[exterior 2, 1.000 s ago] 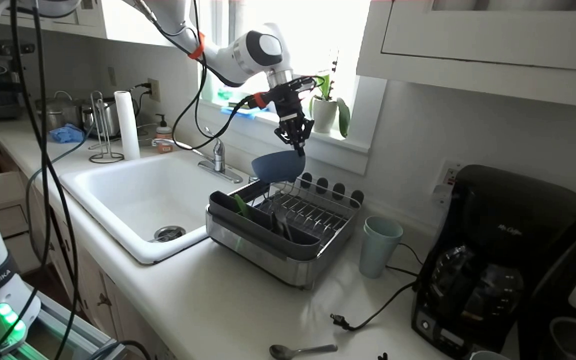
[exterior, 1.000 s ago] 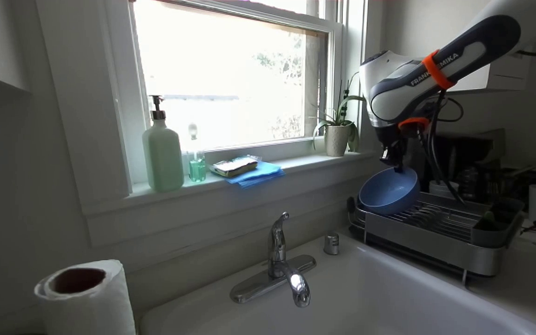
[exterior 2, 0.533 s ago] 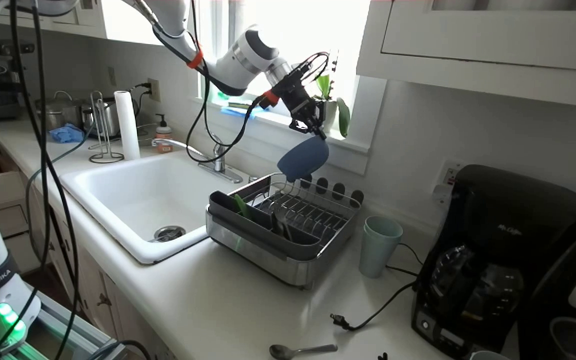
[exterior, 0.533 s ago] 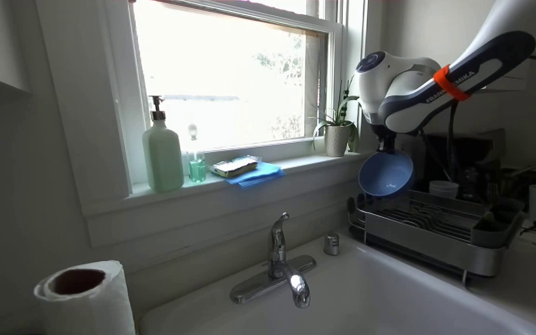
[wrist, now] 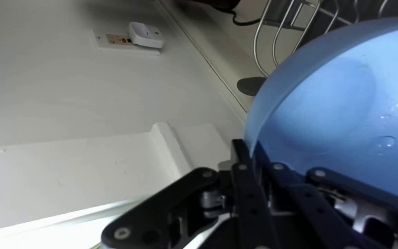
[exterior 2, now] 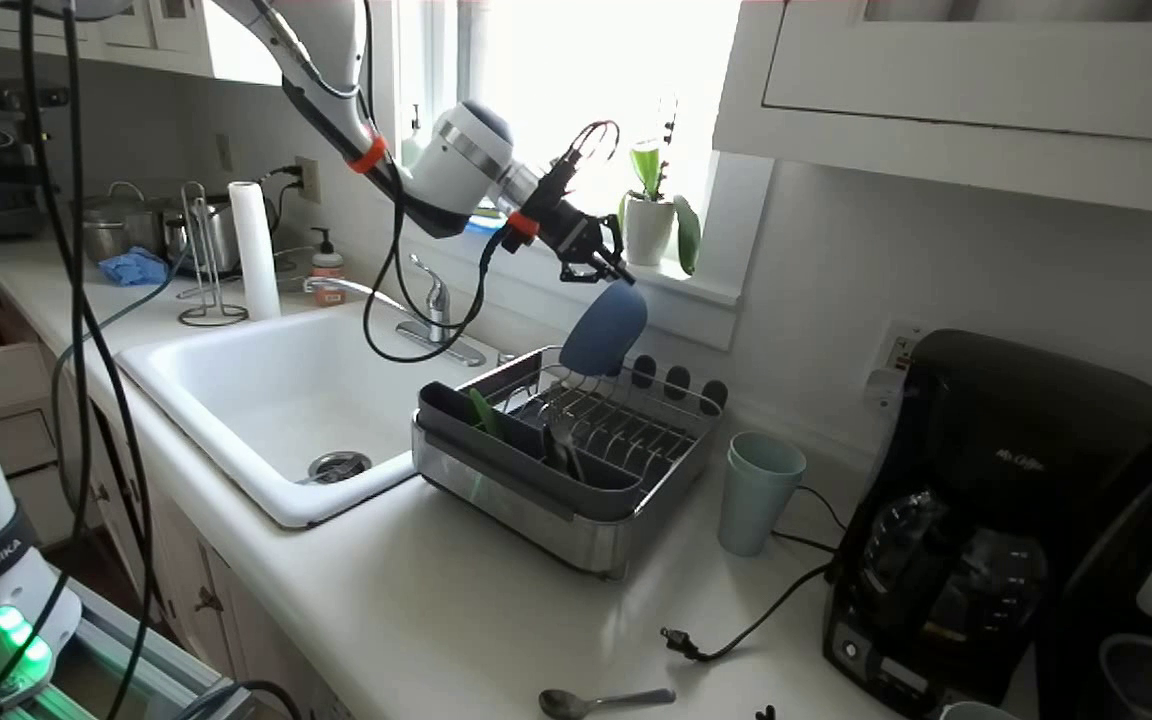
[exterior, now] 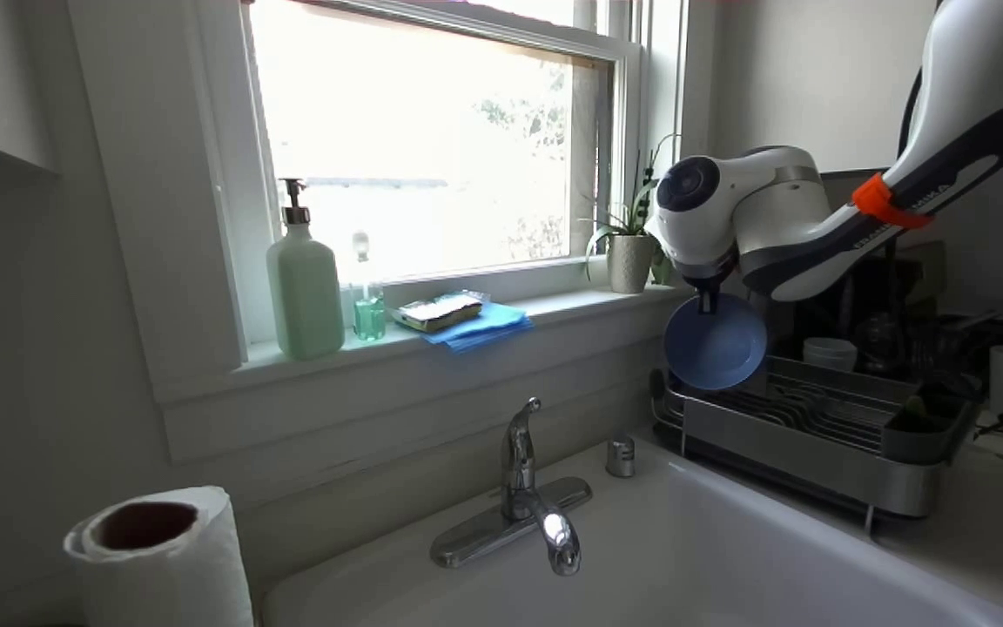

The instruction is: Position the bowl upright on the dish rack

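The plain blue bowl (exterior: 715, 353) hangs over the far, window-side end of the silver-grey dish rack (exterior: 806, 448). In an exterior view the bowl (exterior 2: 604, 332) is tilted steeply, nearly on edge, its opening toward the sink. Its lower edge is close to the rack's wires; I cannot tell whether they touch. My gripper (wrist: 250, 148) is shut on the bowl's rim, one finger inside and one outside. The gripper (exterior 2: 626, 275) is at the bowl's top edge. In the wrist view the bowl (wrist: 327, 103) covers most of the rack.
A dark utensil holder (exterior 2: 526, 460) stands along the rack's near side. Dark round pads (exterior 2: 676, 382) line its wall side. The sink (exterior 2: 266, 390) and faucet (exterior 2: 436, 310) are beside the rack. A potted plant (exterior 2: 650, 230) stands on the sill. Light green cups (exterior 2: 761, 490) stand past the rack.
The bowl has gone from nearly level to steeply tilted, almost on edge. It has shifted toward the wall, then come down nearer the rack. The gripper has kept its hold on the rim.
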Robot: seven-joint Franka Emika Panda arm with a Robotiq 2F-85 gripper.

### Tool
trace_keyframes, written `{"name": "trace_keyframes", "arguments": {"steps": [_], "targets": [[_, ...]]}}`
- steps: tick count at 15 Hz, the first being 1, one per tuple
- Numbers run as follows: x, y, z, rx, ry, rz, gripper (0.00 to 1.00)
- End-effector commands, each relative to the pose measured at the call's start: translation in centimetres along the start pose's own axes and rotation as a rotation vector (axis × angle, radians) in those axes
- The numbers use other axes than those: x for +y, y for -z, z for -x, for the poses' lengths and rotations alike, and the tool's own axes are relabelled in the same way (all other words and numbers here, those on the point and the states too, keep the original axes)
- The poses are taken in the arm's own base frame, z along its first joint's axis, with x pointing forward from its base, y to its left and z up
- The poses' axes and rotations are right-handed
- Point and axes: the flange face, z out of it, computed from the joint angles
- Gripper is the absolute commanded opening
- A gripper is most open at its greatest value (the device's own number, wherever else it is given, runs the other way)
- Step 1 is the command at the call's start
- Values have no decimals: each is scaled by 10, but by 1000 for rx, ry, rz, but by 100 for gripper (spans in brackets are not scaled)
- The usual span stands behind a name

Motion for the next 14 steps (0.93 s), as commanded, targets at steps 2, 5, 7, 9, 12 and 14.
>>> {"name": "trace_keyframes", "arguments": {"steps": [2,5,7,9,12,14], "targets": [[-24,26,13,64,85,87,1],[-39,32,19,75,159,128,1],[-47,34,24,72,197,142,1],[-51,35,29,60,225,169,1],[-58,38,34,42,256,221,1],[-64,41,36,40,284,252,1]]}}
